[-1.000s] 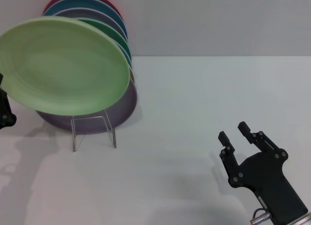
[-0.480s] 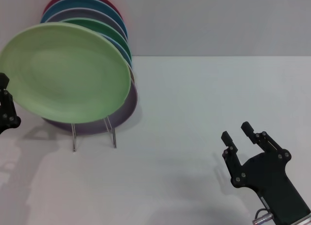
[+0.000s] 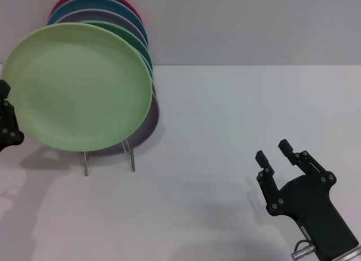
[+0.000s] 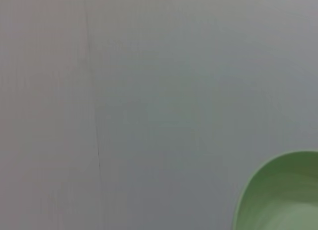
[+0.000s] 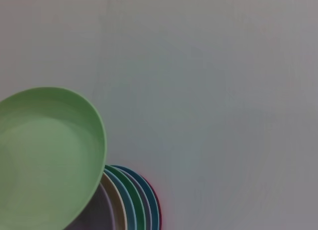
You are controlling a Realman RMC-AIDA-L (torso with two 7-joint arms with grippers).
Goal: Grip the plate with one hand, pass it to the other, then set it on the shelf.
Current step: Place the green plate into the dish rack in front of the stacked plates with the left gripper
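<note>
Head view: at the far left edge the left gripper (image 3: 7,123) shows only as a black piece beside the rim of the plate (image 3: 79,86). It seems to be what carries the plate, but whether its fingers are clamped on the rim cannot be told from here.

The plate is tilted nearly upright, face toward the camera, in front of the row of plates standing in the shelf (image 3: 108,155). Its lower edge sits at about the level of the top of the rack's thin metal legs; whether it rests on the rack or hangs just before it is not clear.

The shelf holds a stack of upright plates: a lilac plate (image 3: 148,123) directly behind the pale one, then a darker green plate (image 3: 135,44), and further blue, grey and red rims behind.

To the right and near, well apart from the rack, the right gripper (image 3: 274,152) hovers over the white table (image 3: 237,114) with its fingers spread and nothing between them.

Judging by this, the handover is done and the task is at the placing stage; seating the plate and letting go remain.
</note>
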